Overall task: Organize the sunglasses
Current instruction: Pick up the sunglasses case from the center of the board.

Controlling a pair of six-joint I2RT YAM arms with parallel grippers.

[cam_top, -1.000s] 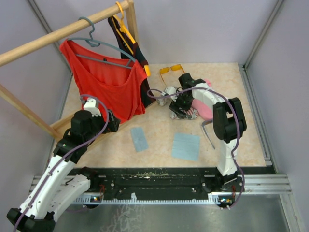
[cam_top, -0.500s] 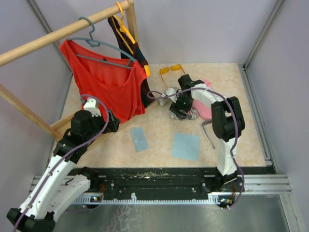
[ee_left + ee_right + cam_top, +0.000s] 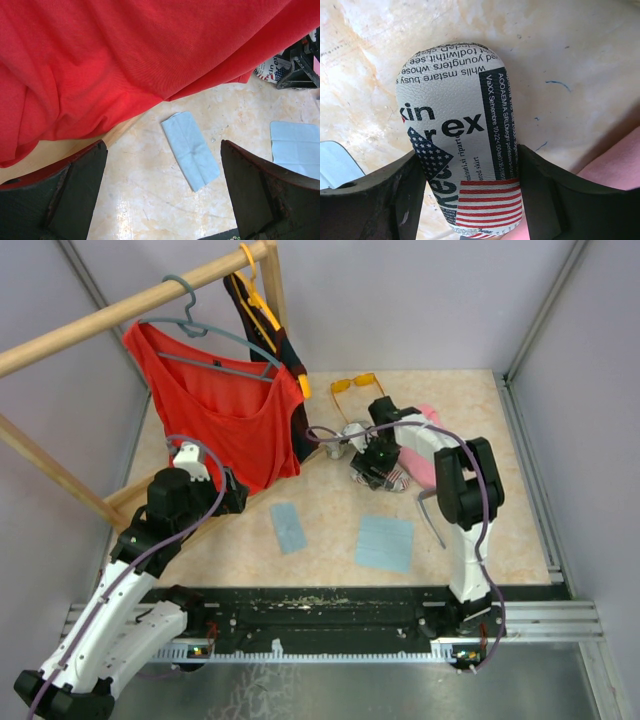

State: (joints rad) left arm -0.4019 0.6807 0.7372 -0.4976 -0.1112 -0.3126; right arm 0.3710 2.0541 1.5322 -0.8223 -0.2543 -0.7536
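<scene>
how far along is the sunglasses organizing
Done: nothing visible yet. The orange sunglasses lie loose at the back, and the thin grey pair lies loose beside the pink case. In hand: the right tool grips the newspaper-print case; the left tool hangs open above a blue cloth. Left: both pairs need putting away.

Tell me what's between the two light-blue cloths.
Bare tabletop only, between the narrow cloth and the wider cloth; clear in the top and left wrist views.
</scene>
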